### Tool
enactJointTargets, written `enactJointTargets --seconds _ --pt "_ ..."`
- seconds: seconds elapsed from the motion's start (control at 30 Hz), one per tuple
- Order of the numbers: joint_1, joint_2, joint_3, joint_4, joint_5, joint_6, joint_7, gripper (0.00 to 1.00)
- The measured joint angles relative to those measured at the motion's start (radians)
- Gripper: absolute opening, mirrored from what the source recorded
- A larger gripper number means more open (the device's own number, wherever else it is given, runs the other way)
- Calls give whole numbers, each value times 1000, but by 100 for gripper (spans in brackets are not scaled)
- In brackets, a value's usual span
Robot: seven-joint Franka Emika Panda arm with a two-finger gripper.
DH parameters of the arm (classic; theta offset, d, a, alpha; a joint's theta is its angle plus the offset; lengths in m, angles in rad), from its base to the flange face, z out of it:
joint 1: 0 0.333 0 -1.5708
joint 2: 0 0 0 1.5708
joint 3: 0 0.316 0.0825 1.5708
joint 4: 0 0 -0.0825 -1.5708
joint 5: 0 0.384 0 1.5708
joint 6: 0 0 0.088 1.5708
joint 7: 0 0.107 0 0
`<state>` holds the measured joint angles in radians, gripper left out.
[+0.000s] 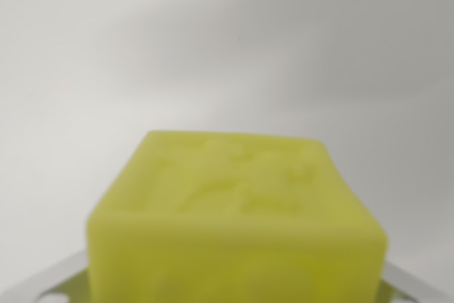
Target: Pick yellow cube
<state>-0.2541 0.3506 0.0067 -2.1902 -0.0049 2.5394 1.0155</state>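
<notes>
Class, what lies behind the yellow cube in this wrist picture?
Behind the blurred yellow cube only a plain white surface shows. The cube covers whatever is directly under it; pale metal parts peek out at both lower corners.

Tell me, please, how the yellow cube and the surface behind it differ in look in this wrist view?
The yellow cube is saturated yellow-green; the surface is pale grey-white. The cube has raised relief on its top face, while the surface is plain apart from soft shadows. The cube fills the lower frame; the surface spans the rest. Both look blurred.
</notes>
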Motion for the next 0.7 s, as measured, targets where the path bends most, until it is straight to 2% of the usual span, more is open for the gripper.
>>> enactJointTargets --seconds 0.7 --pt "0 -105 0 10 2 -115 -1 0"
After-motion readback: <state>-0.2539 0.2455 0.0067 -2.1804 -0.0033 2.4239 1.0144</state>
